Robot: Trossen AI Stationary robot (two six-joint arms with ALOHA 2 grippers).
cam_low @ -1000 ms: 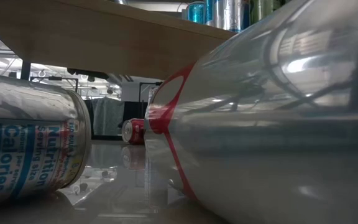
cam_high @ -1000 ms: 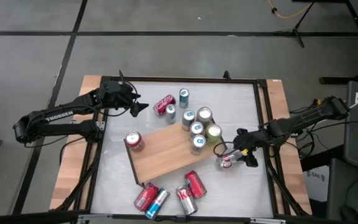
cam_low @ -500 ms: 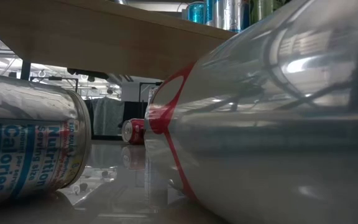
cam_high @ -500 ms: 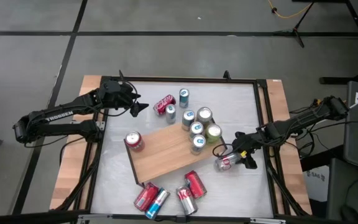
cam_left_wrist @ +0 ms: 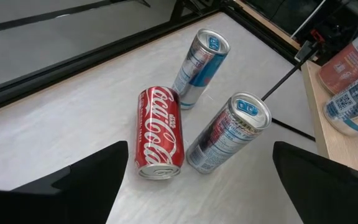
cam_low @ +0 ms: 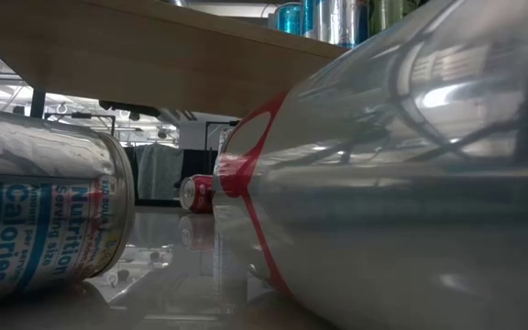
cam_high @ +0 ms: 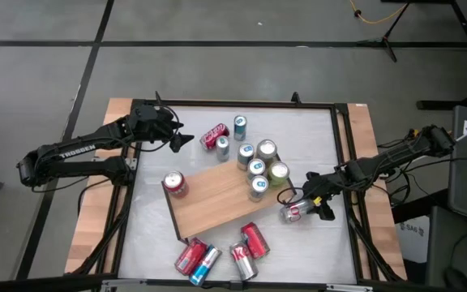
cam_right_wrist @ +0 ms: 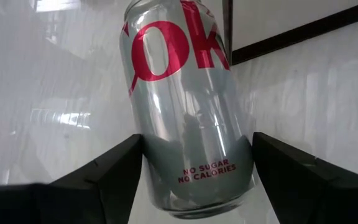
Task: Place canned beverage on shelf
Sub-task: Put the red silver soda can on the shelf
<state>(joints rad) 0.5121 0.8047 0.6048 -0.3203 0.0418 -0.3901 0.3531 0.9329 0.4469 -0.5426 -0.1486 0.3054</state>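
Observation:
A silver can with red lettering (cam_high: 292, 212) lies on its side on the white table, just right of the wooden shelf (cam_high: 213, 207). My right gripper (cam_high: 305, 206) is shut on it; the right wrist view shows the can (cam_right_wrist: 188, 106) filling the gap between both fingers. Several cans (cam_high: 257, 169) stand upright on the shelf's far right end. My left gripper (cam_high: 181, 139) waits open above the table's far left. Ahead of it are a lying red can (cam_left_wrist: 159, 142) and two slim cans (cam_left_wrist: 229, 134). My right gripper pinches the silver can's round wall near its base end (cam_right_wrist: 157, 171) between its two fingers (cam_right_wrist: 104, 180), one on each side. The fingers slant down from the table's right side. The can lies on the table, its length running away from the wrist.
Several cans (cam_high: 217, 259) lie at the near edge, in front of the shelf. A red can (cam_high: 174, 184) stands by the shelf's left corner. The low view is filled by a silver can (cam_low: 392, 183) and a labelled can (cam_low: 44, 220) under the shelf board (cam_low: 154, 55).

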